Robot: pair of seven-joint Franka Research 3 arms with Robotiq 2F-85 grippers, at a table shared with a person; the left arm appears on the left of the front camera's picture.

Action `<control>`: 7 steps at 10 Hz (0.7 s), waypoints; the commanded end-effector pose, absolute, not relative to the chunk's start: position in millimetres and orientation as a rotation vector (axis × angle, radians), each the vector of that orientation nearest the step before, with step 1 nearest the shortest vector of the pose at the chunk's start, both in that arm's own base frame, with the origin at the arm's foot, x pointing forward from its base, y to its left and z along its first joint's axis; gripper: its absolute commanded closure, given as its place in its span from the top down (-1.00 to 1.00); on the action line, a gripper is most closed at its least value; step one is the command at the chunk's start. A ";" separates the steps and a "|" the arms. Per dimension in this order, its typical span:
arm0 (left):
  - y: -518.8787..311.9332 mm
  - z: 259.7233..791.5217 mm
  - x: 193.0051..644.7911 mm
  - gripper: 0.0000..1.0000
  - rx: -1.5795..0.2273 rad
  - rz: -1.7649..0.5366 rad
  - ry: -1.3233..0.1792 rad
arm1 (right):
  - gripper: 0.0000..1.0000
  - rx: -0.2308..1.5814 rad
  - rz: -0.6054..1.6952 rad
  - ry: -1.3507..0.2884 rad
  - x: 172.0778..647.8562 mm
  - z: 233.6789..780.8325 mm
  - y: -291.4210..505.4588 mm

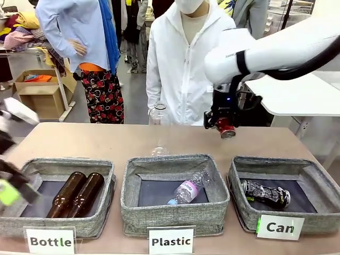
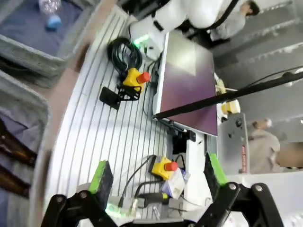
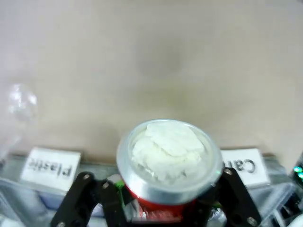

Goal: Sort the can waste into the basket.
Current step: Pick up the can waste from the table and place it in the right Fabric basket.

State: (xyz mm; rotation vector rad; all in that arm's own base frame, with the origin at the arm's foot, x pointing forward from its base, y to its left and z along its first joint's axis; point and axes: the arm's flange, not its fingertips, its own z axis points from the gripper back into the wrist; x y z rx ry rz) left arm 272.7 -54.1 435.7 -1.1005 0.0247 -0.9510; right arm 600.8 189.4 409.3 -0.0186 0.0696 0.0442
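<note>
My left jaws hung spread wide, idle. The black can already lay in the basket marked "Can". Farther out, my right jaws pinched the red can above the tabletop, ready for carrying; its crushed side stayed hidden.

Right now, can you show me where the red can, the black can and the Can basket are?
red can (image 1: 227, 129), front view, its side below the gripper.
black can (image 1: 265, 193), front view, its middle.
Can basket (image 1: 245, 213), front view, its front wall.
</note>
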 end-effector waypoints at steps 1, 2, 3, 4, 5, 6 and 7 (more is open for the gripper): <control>-63.2 413.8 301.5 1.00 -1.148 -0.976 0.042 | -1.00 0.082 0.203 0.075 551.2 429.0 151.6; -66.7 405.8 314.0 1.00 -1.182 -0.938 -0.004 | -1.00 0.132 0.318 0.075 523.4 441.8 133.8; -66.4 400.3 324.4 1.00 -1.202 -0.836 -0.107 | -1.00 0.155 0.455 0.105 500.9 447.6 118.0; -62.8 394.1 331.3 1.00 -1.237 -0.711 -0.203 | -1.00 0.171 0.639 0.133 480.5 447.1 104.3; -55.4 391.9 332.1 1.00 -1.236 -0.579 -0.280 | -1.00 0.179 0.880 0.160 461.7 444.2 92.0; -46.4 391.6 330.3 1.00 -1.257 -0.467 -0.360 | -1.00 0.168 1.072 0.147 447.7 439.1 79.7; -36.2 390.3 335.1 1.00 -1.281 -0.360 -0.416 | -1.00 0.179 1.179 0.087 438.6 432.2 69.3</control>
